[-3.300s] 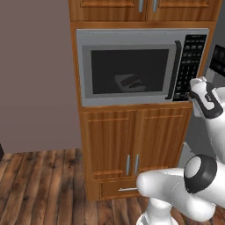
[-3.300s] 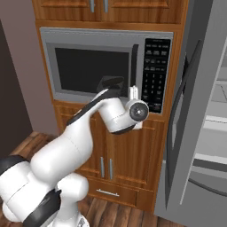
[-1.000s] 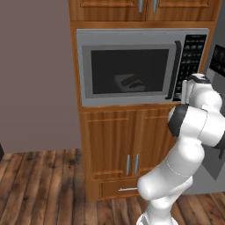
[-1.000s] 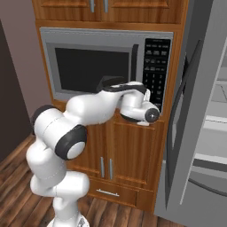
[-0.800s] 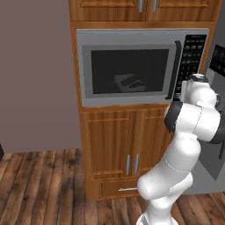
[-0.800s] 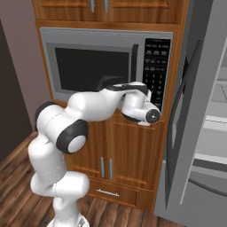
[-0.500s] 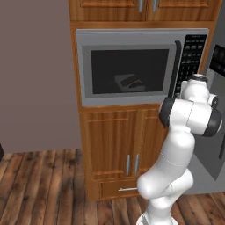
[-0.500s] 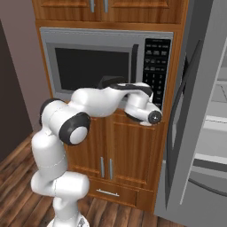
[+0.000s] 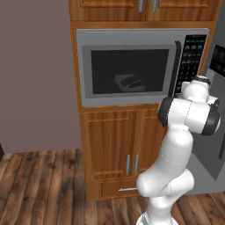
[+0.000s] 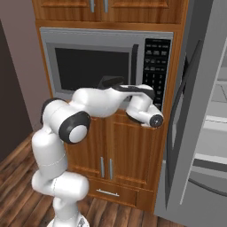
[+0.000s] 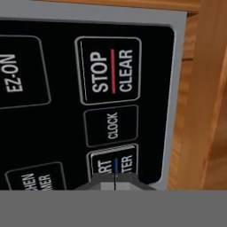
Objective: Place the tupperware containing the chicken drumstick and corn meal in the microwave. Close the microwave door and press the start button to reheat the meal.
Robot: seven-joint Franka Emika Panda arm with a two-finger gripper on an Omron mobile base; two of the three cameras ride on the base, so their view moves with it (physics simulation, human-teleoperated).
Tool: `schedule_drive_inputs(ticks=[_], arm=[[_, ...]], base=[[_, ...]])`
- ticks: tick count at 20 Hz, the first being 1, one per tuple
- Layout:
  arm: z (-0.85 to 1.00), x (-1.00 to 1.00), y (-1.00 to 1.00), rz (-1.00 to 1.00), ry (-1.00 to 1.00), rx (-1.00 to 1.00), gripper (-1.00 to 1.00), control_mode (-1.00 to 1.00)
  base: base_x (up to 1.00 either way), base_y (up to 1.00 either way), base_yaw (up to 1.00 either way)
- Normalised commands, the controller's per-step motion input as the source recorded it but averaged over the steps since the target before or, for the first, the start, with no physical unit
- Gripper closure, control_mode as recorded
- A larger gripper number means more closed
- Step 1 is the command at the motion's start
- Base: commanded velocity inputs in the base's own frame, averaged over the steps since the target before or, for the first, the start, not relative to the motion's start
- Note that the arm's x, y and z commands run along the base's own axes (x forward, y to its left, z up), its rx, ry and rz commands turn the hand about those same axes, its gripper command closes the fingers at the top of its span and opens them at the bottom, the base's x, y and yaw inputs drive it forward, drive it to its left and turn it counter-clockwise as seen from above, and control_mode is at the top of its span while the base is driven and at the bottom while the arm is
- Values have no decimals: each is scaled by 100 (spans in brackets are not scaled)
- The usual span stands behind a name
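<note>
The microwave [image 9: 140,66] sits built into wooden cabinets [image 9: 118,145], its door [image 9: 129,68] shut; a pale shape behind the dark window may be the tupperware [image 9: 130,82]. The gripper [image 11: 114,182], jaws pinched together, presses at the keypad's [image 10: 156,66] lower left corner, left of the CLOCK key [image 11: 111,126].

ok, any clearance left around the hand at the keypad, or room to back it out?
Crowded at the gripper: its shut tips sit against the bottom key, left of CLOCK, with the wooden frame close beside the keypad. The fridge crowds that side. Free room is out over the wood floor, before the lower cabinets.
</note>
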Motion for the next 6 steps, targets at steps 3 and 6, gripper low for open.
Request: schedule_drive_inputs(ticks=[3, 6], arm=[[0, 64, 0, -5, 0, 0, 100, -100], [0, 68, 1, -9, 0, 0, 100, -100]], base=[[0, 0, 0], [0, 0, 0]])
